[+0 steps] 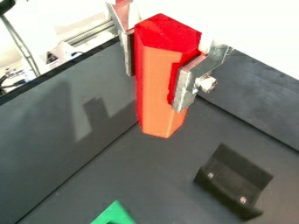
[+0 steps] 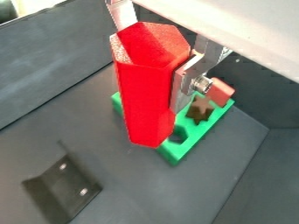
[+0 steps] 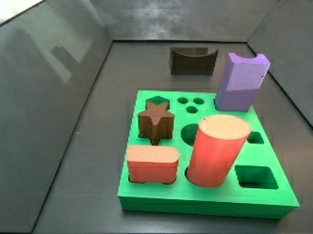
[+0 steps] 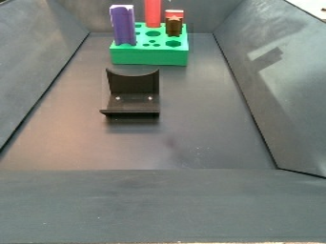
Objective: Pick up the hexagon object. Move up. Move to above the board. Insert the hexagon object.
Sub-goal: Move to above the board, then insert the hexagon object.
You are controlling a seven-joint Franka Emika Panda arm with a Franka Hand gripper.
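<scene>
Gripper pinching hexagon upright, silver fingers pressed flat against opposite sides; same hold in both wrist views. Hexagon's lower end seen against bare floor in a wrist view and against the board's edge in a wrist view; clear of them. A green corner of the board alone at one frame edge, with the fixture beside it on the floor. Fixture apart from the board again in a wrist view, with a brown star and a salmon block on the board just behind the finger.

Gripper and hexagon seen only in wrist views. Whole board only in side views: purple block at the corner nearest the fixture, salmon cylinder at the middle of the edge farthest from the fixture, star and salmon block along one edge. Open cut-outs between them: small round ones by the purple block, a square one at the corner by the cylinder.

Board at the far end of the floor, fixture just before it. Wide bare floor on the fixture's side away from the board, sloped grey walls at either edge.
</scene>
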